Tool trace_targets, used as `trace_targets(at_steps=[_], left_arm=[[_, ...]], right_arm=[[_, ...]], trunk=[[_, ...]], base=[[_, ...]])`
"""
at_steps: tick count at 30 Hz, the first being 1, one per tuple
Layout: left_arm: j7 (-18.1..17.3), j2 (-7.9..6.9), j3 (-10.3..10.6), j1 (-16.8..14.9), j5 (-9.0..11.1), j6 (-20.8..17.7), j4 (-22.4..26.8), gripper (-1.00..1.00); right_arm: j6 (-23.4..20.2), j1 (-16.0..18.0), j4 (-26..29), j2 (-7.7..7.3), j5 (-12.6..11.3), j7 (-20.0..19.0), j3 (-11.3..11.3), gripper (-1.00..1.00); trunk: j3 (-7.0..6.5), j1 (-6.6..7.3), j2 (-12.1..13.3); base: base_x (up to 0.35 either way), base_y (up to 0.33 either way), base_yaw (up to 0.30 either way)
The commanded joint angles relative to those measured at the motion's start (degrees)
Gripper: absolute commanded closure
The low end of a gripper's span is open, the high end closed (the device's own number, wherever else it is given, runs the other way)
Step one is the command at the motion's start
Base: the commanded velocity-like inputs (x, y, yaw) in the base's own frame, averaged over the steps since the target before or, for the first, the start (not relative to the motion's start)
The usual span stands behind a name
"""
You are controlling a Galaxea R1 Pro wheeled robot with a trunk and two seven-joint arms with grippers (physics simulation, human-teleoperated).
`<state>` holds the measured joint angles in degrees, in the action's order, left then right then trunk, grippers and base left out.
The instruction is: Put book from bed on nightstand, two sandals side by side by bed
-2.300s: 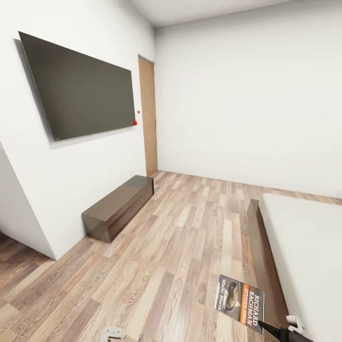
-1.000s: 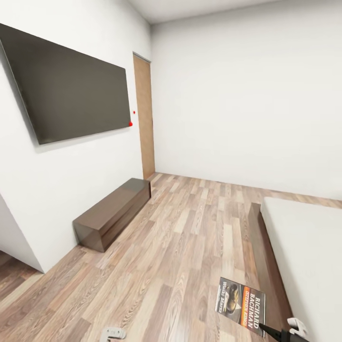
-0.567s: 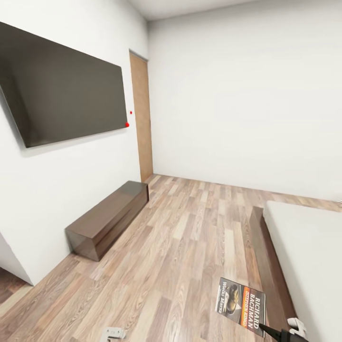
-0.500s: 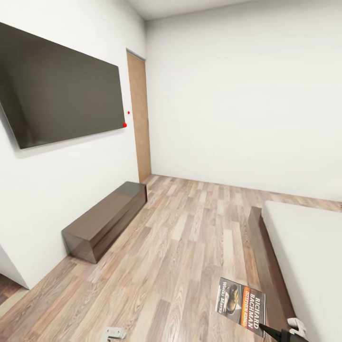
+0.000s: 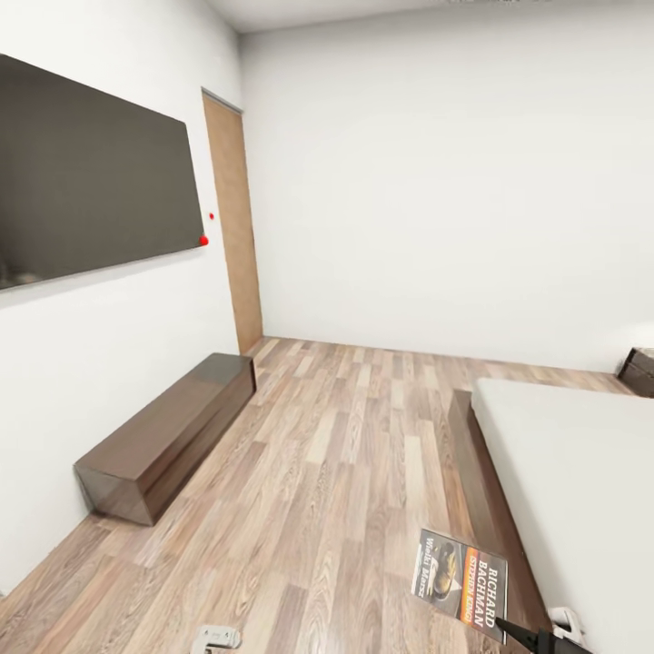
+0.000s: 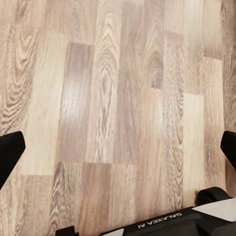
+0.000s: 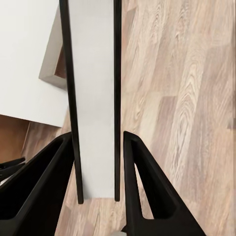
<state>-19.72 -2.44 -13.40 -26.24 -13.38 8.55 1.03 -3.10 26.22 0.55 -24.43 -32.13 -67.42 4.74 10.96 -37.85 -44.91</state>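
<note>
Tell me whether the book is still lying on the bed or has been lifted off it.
Lifted off: the book is held in the air by the right hand, clamped on its edge, beside the bed over the floor.

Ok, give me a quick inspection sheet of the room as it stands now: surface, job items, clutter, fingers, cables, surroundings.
Surface: light-brown wood-plank floor, bare where visible.
Job's things: thin paperback book with orange band held above the floor beside the large bed with light-grey mattress; dark-brown nightstand corner at the far right, beyond the bed. Sandals: nothing seen.
Clutter: nothing seen.
Grippers: right gripper shut on the book, black fingers either side of it; left gripper open over bare floor.
Cables: nothing seen.
Surroundings: long low dark-brown bench cabinet under a wall-mounted black screen; plain wooden door; white walls.
</note>
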Motion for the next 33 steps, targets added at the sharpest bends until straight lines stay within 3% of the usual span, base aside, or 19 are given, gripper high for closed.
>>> trace_targets(at_steps=[1,18,28,33], left_arm=[[-0.1,-0.02,-0.5,0.0,-0.6,0.2,0.0,-1.0],[-0.1,-0.02,-0.5,0.0,-0.6,0.2,-0.1,-1.0],[0.0,-0.04,-0.5,0.0,-0.8,0.2,0.0,-1.0],[0.0,-0.78,-0.1,0.3,-1.1,0.1,0.1,-1.0]], right_arm=[[-0.3,0.1,0.0,-0.01,-0.6,-0.2,0.4,1.0],[-0.3,0.1,0.0,-0.01,-0.6,-0.2,0.4,1.0],[-0.3,0.1,0.0,-0.01,-0.6,-0.1,0.5,1.0],[-0.3,0.1,0.0,-0.01,-0.6,-0.1,0.5,1.0]], trunk=[[0.09,-0.01,-0.1],[0.09,-0.01,-0.1],[0.09,-0.01,-0.1],[0.09,-0.01,-0.1]], base=[[0.001,0.0,-0.223],[0.009,0.0,-0.188],[0.291,0.0,-0.004],[0.325,0.0,0.0]])
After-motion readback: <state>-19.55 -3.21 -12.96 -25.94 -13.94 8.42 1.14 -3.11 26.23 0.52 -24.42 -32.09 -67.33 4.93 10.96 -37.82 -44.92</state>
